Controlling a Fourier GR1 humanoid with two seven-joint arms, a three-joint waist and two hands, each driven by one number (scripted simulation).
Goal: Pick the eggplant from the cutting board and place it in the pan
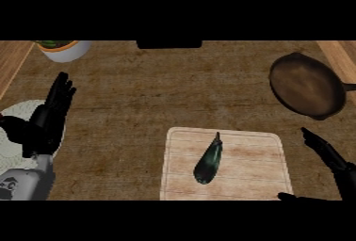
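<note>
A dark green-black eggplant [208, 162] lies lengthwise on the pale wooden cutting board [257, 164], left of the board's middle, stem end pointing away. A dark round pan [306, 85] sits at the far right, its handle reaching the right edge. My right hand [332, 160] is open at the lower right, fingers straight, just beyond the board's right edge and apart from the eggplant. My left hand [49, 115] stands open at the left edge, fingers up, resting.
A white pot with a green plant [64, 49] stands at the far left corner. A pale round plate [15, 136] lies under the left hand. A dark object [169, 44] sits at the far edge. Wooden strips border the counter's left and right.
</note>
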